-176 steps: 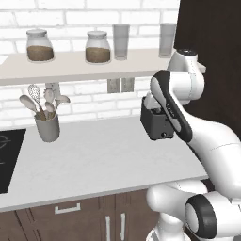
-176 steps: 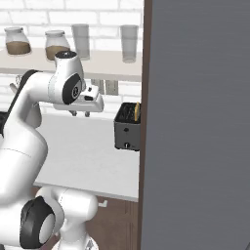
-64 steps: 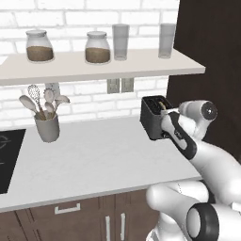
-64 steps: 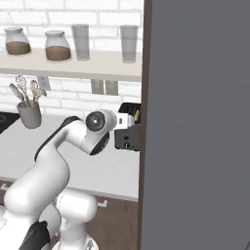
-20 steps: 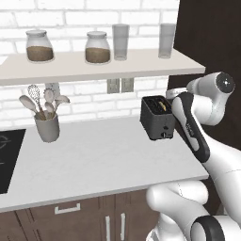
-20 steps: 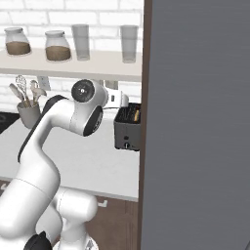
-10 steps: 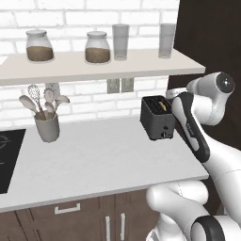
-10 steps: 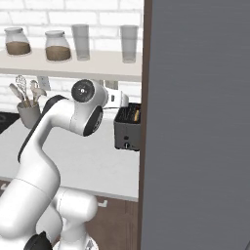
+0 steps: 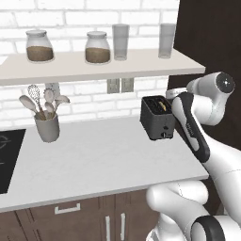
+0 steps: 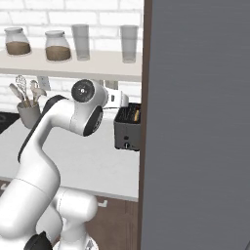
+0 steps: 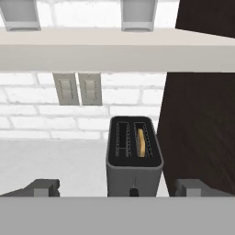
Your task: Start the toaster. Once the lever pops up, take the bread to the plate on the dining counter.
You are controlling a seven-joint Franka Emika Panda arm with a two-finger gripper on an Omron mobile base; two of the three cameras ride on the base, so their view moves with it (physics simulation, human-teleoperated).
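The black toaster (image 9: 157,118) stands at the right end of the grey-white worktop, close against a dark tall cabinet. A tan slice of bread (image 11: 141,142) sits upright in its right slot, and the left slot is empty. My gripper (image 11: 117,188) hovers in front of and above the toaster (image 11: 134,161), open wide, with one fingertip on each side and nothing between them. It touches neither toaster nor bread. From the right base view the hand hangs just left of the toaster (image 10: 128,129). The plate and the dining counter are out of view.
The dark cabinet wall (image 9: 207,42) rises directly right of the toaster. A shelf (image 9: 94,66) with jars and glasses runs overhead. A grey utensil holder (image 9: 46,126) stands at the left, with a black cooktop (image 9: 7,160) at the far left edge. Wall outlets (image 11: 78,89) sit behind.
Over the last second nothing has visibly moved. A few seconds ago the hand was lower, against the toaster's front; it now stands higher and back from it.
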